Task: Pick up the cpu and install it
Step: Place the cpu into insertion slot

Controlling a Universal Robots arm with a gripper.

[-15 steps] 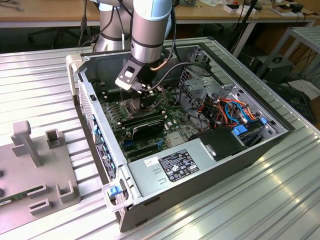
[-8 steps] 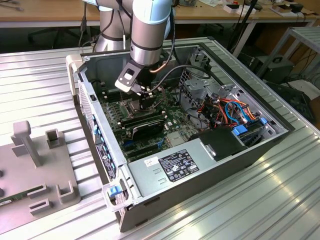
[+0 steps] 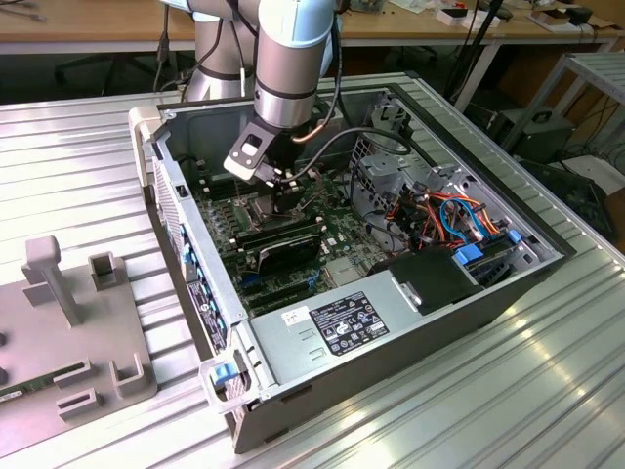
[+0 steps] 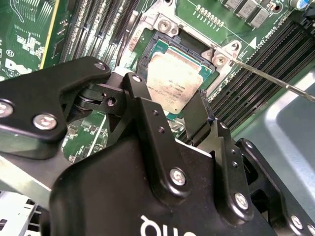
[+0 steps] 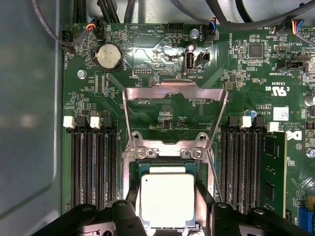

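Note:
The cpu point(image 5: 167, 199) is a small square chip with a dull silver top, lying level in or just over the open socket point(image 5: 167, 155) on the green motherboard point(image 5: 162, 64). My gripper point(image 5: 167, 209) straddles it, a black finger point(image 5: 132, 209) pressed against each of two opposite edges. In the second wrist view the cpu point(image 4: 172, 81) sits between the fingertips of the gripper point(image 4: 170, 101), inside the socket's metal frame point(image 4: 165, 24). The exterior view shows the gripper point(image 3: 283, 191) reaching down into the computer case point(image 3: 391, 332).
The socket's hinged load plate point(image 5: 174, 93) stands raised, its thin lever point(image 5: 212, 169) beside it. Memory slots point(image 5: 93, 172) flank the socket, with a stick point(image 5: 273, 172) seated. A power supply point(image 3: 342, 322), coloured cables point(image 3: 449, 215) and a grey fixture point(image 3: 68, 322) lie around.

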